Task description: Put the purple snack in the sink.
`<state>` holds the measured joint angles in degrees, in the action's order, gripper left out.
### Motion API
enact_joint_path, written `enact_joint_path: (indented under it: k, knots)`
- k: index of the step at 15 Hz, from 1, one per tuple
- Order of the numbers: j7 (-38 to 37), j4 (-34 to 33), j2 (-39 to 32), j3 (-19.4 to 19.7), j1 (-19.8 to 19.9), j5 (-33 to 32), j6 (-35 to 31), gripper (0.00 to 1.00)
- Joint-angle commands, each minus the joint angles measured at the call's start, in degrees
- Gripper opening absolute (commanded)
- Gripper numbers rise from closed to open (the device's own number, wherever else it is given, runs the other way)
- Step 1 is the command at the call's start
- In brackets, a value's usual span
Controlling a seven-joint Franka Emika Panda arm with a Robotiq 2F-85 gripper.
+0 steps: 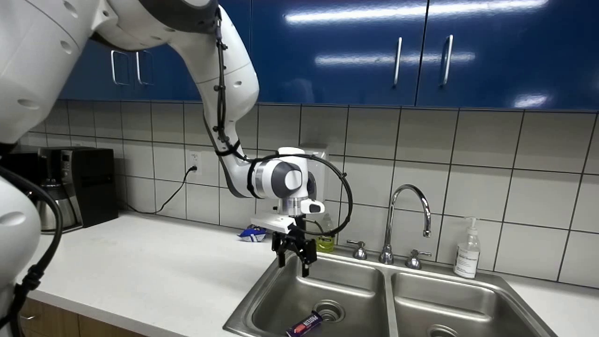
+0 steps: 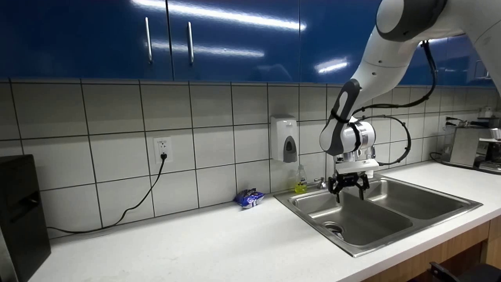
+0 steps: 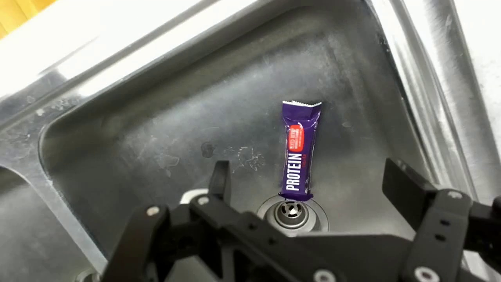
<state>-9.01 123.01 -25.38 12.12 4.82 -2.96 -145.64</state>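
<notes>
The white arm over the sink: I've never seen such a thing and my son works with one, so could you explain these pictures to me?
It's a jointed robot arm, and the black gripper at its end works like a hand. Both exterior views are taken from spots away from the arm. The wrist view is taken from the arm itself, looking down past the gripper into the double sink. There a purple protein bar lies flat, one end at a drain. Nothing is held: the gripper stands open over the sink. On the counter sits a blue packet.
</notes>
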Motion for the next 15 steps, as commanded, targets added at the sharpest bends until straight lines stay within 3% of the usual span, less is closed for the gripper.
enact_joint_path:
  k: [1,11,14,15]
  knots:
    - [1.09,6.75,7.84,-0.51,-1.69,-4.14,-1.19,1.00]
    - [5.54,10.87,9.75,-9.35,-8.28,-7.40,-0.77,1.00]
    - [5.63,11.93,9.96,-11.48,-10.75,-8.50,-0.80,1.00]
    - [4.16,9.84,7.99,-10.76,-9.92,-7.15,0.02,1.00]
